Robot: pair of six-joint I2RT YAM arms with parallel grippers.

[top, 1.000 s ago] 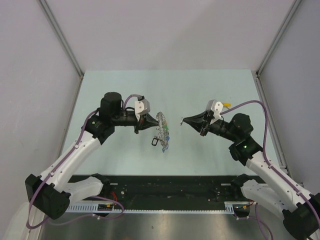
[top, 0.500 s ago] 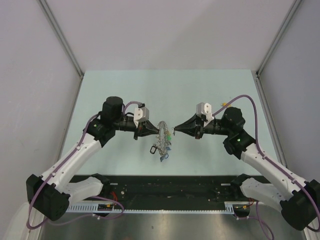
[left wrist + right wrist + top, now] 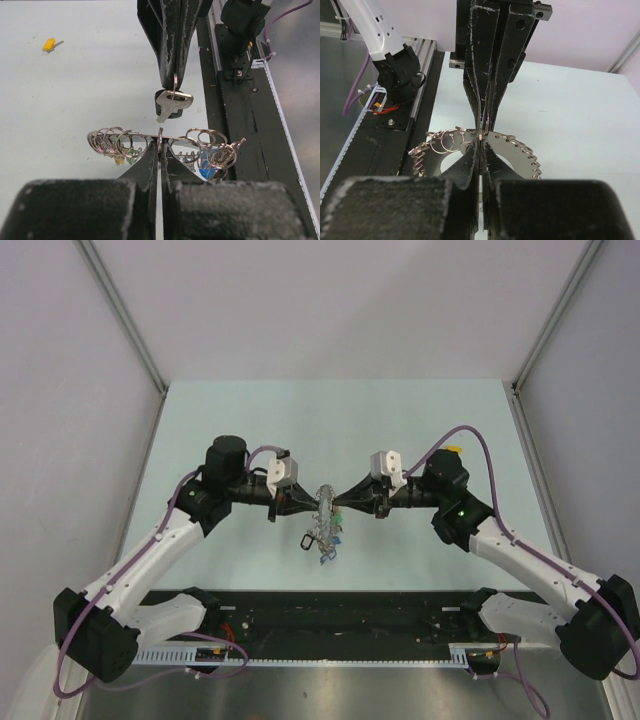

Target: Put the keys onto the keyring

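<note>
The keyring (image 3: 324, 521), a flat metal ring strung with small split rings and coloured tags, hangs above the table's middle. My left gripper (image 3: 306, 505) is shut on its rim; the left wrist view shows the fingertips (image 3: 152, 155) pinching the keyring (image 3: 125, 141). My right gripper (image 3: 340, 507) meets it tip to tip, shut on the small ring of a silver key with a black tag (image 3: 173, 102). In the right wrist view the right gripper (image 3: 481, 141) touches the keyring's plate (image 3: 520, 145). The yellow-tagged key (image 3: 455, 450) lies on the table by the right arm.
A black rail (image 3: 340, 625) runs along the table's near edge with both arm bases. Grey enclosure walls (image 3: 60, 440) stand left, right and behind. The pale green table (image 3: 330, 420) stretches behind the grippers.
My right gripper has swung left with the black-tagged key until its tip meets the keyring and the left gripper's tip. The left gripper shifted slightly, still holding the keyring.
</note>
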